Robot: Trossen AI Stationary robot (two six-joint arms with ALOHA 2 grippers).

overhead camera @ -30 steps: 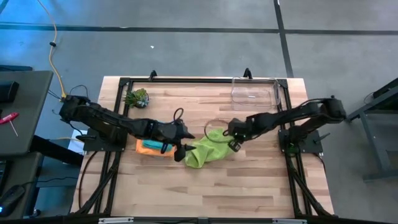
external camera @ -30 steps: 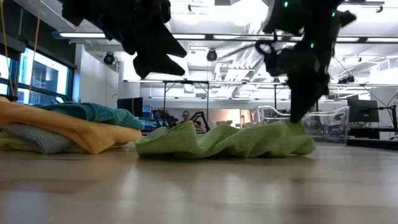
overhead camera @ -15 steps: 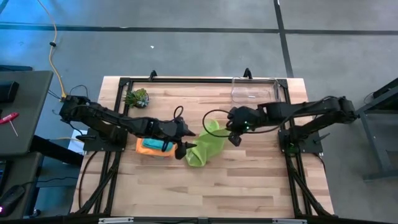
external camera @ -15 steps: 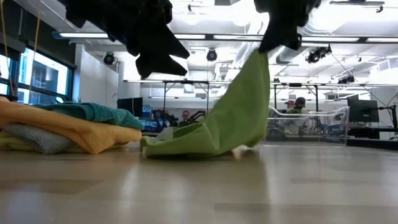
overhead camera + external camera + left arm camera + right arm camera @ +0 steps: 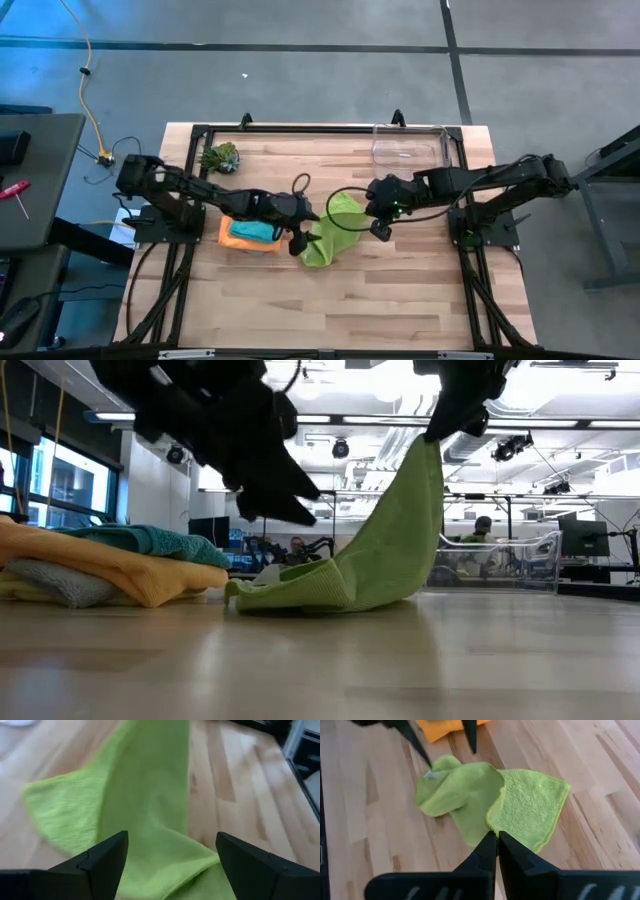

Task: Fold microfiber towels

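Note:
A lime green towel [image 5: 328,240] hangs by one end from my shut right gripper [image 5: 496,841], which is raised over the table's middle. The towel slopes down to its crumpled other end [image 5: 290,590], which lies on the table. My left gripper [image 5: 170,857] hovers open just above that lying end, one finger to each side of it, touching nothing. A stack of folded towels [image 5: 248,234] in orange, teal, yellow and grey [image 5: 100,565] rests on the table left of the green one. My right gripper pinches the lime green towel's raised end [image 5: 493,828] between its two fingertips, coming from above and slanting down. One layer or several, I cannot tell. The towel hangs slack below the fingers, and its lower end [image 5: 280,595] rests on the table.
A clear plastic bin [image 5: 410,148] stands at the far right of the table. A small green spiky plant [image 5: 220,157] sits at the far left. Bare wood stretches along the near side [image 5: 330,300]. People show in the room beyond [image 5: 483,528].
My right gripper has risen, still shut on the green towel, and then kept still. The towel's right end has been lifted clear while its left end has stayed on the table. My left gripper has sunk toward that lying end.

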